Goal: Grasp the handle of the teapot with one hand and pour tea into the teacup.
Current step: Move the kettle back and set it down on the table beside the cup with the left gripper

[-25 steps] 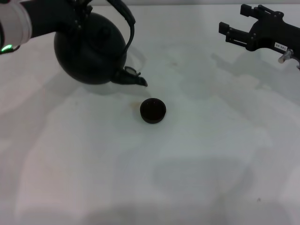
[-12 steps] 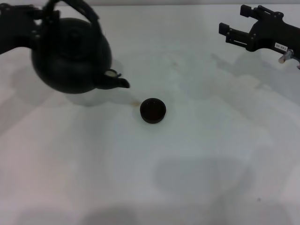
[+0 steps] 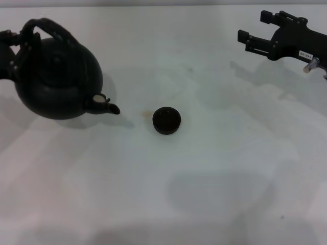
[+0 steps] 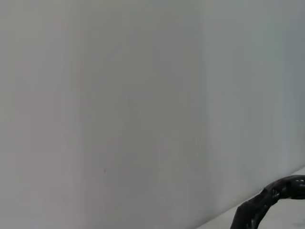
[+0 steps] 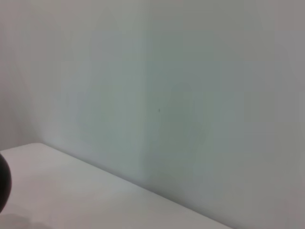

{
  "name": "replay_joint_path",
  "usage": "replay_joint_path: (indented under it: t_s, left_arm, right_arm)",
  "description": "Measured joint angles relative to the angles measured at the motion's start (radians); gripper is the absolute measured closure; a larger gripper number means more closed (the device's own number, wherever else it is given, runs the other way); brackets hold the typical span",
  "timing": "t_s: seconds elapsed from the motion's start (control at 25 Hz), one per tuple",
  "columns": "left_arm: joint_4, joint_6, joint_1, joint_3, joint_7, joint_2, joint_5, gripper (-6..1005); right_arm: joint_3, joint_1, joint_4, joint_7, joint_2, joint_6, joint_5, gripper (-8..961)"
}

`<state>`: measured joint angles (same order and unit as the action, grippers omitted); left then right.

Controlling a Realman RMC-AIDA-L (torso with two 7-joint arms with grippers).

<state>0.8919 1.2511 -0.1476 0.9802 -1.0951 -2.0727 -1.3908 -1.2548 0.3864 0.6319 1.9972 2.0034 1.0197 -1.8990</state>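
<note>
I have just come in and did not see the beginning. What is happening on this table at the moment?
The left tool is at the far left edge of the head view, at the handle of the black teapot. The teapot stands nearly upright, with its spout pointing toward the teacup but well short of it, so nothing is pouring now. The teacup sits alone near the middle of the white table. The right tool is parked open at the far right, holding nothing.
</note>
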Motion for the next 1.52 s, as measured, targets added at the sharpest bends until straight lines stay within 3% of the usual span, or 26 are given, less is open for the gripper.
replay_joint_path:
  t_s: [0.24,0.68,1.52]
  left_arm:
    - [-0.133,0.016,-0.001,-0.013,0.124,0.001,0.109,873]
    - [-0.293,0.012,-0.031,-0.076,0.150,0.001,0.154,873]
    - [-0.403,-0.042,-0.066,-0.067,0.161,-0.002,0.141,873]
  right_arm:
    - [0.000,-0.003,0.000,-0.005,0.002,0.001,0.000,111]
    - [0.002,-0.001,-0.029,-0.007,0.003,-0.003,0.000,111]
    - [0.002,0.005,-0.048,0.000,0.006,-0.007,0.000,110]
